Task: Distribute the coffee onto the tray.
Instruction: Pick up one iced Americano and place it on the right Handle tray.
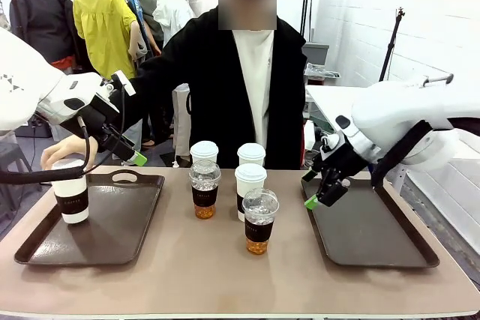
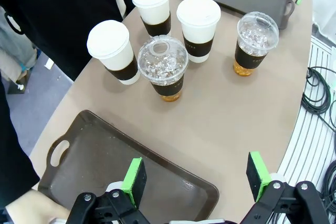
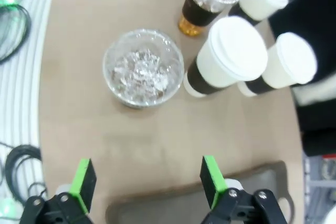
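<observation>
On the tan desk, dark trays flank the coffee; above it my left hand and right hand hang open, white wall beyond.

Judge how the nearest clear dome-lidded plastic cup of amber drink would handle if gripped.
Likely top-heavy: ice sits high in the clear dome-lidded cup over a narrow base, so a push might tip it. Thin walls probably flex; its black sleeve seems firmer.
</observation>
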`<state>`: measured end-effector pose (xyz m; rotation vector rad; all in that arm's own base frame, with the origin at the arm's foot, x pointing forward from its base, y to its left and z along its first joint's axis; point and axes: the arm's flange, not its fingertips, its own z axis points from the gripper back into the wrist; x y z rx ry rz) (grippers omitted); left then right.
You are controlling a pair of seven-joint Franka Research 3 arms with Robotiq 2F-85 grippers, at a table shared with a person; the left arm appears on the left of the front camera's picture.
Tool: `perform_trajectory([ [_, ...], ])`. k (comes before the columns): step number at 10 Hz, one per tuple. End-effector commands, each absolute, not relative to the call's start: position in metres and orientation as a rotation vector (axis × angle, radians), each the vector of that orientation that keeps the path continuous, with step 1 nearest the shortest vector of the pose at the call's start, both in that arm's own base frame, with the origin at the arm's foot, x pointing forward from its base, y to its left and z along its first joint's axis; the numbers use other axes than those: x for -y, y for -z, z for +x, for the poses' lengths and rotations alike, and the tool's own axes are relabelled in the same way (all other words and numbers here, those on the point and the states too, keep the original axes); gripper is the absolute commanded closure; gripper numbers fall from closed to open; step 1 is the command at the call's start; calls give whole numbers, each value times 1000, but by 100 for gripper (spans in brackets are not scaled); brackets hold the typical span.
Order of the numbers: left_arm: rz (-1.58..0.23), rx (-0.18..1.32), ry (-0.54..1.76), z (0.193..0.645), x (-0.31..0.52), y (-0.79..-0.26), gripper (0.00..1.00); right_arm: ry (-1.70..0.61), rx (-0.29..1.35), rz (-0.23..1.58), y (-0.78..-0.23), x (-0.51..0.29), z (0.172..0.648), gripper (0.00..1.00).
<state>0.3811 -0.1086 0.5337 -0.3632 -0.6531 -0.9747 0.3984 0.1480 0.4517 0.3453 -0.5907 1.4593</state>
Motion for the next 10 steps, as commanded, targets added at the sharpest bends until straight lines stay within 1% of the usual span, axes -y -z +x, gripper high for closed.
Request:
perform_trajectory([
  [1,-387,654,976,383,108,-533,0,-1450,650,427,-425,-150,410,0],
  [4,-387,654,976,383,108,-533,0,-1423,661,482,-405,-148,415,0],
  [10,-387,654,976,383,108,-533,0,-1405,644,472,-407,-146,411,0],
])
